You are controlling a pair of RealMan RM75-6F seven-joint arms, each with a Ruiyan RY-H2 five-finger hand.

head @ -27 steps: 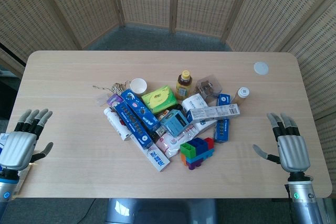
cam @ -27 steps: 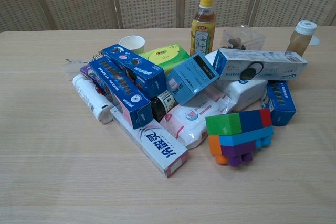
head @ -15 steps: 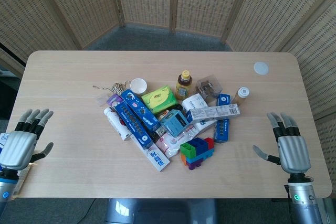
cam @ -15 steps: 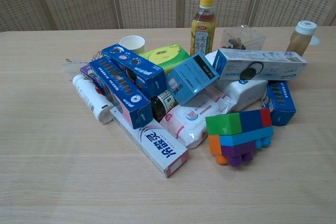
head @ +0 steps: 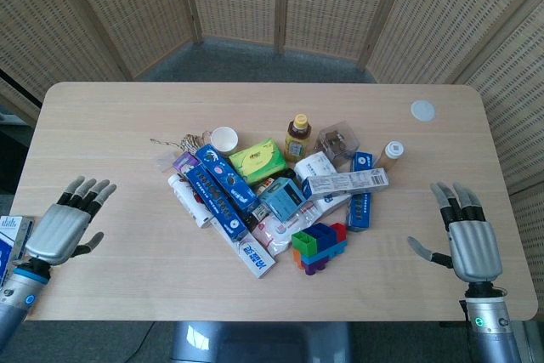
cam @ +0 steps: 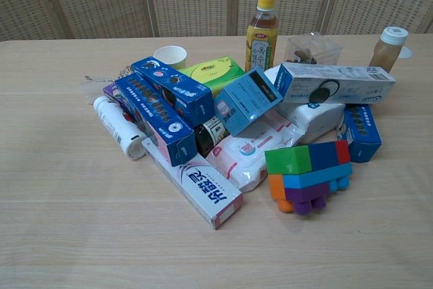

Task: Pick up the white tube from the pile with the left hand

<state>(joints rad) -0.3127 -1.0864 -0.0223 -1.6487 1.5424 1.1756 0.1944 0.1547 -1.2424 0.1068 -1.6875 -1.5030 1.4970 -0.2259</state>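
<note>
The white tube (head: pixel 189 200) lies at the left edge of the pile, partly under a blue cookie box (head: pixel 217 197). In the chest view the white tube (cam: pixel 116 126) runs diagonally, its near end beside the box. My left hand (head: pixel 66 223) hovers open over the table's left part, well left of the tube, holding nothing. Near the right front corner my right hand (head: pixel 465 235) is open and flat, far from the pile. Neither hand shows in the chest view.
The pile holds blue boxes, a long toothpaste box (cam: pixel 196 184), a green pack (cam: pixel 212 72), wet wipes (cam: pixel 254 150), stacked toy bricks (cam: pixel 308 174), a tea bottle (cam: pixel 261 24), a paper cup (cam: pixel 170 55) and a small jar (cam: pixel 388 47). A white lid (head: pixel 422 110) lies far right.
My left hand has moved right and forward over the table toward the pile. The right hand and the pile have stayed put.
</note>
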